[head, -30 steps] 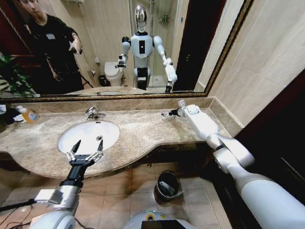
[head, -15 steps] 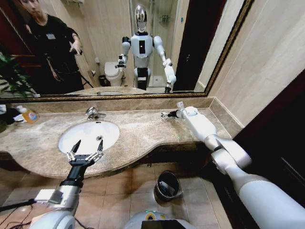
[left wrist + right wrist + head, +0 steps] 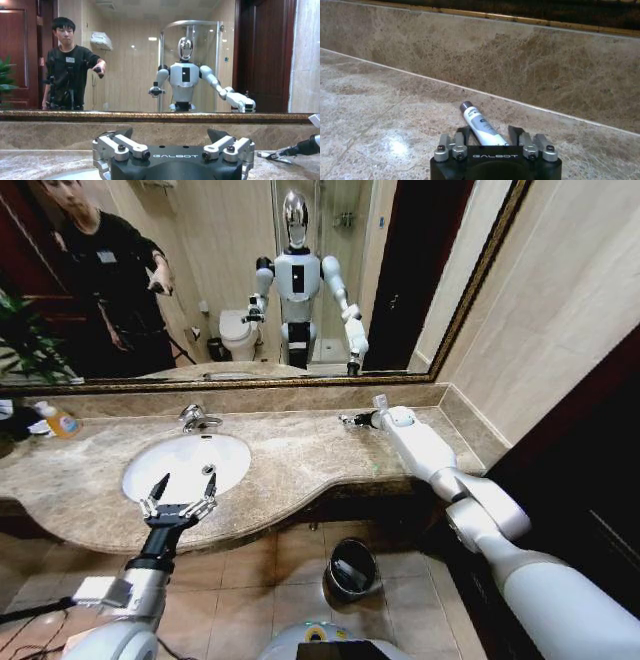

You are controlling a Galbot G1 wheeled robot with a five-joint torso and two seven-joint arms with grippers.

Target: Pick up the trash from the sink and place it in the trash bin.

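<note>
Right gripper (image 3: 345,419) reaches out over the counter (image 3: 290,450), right of the sink (image 3: 186,463), near the back wall under the mirror (image 3: 240,280). In the right wrist view a small white tube (image 3: 479,125) with a dark cap lies between its fingers (image 3: 446,147), which stand close either side of it; whether they already pinch it I cannot tell. Tube rests flat on the marble, just short of the backsplash (image 3: 520,63). Left gripper (image 3: 180,498) hovers at the sink's front rim, fingers spread wide, holding nothing. Bin (image 3: 351,569) sits on the floor below the counter edge, right of the sink. Judgement: step in hand is the grasp on the tube. Do it well by keeping the tube centred between the fingers, closing across its narrow width, then lifting straight up so it does not roll toward the wall. Writing: "GALBOT" reads on both gripper bodies; the tube carries a small dark label, not legible.
</note>
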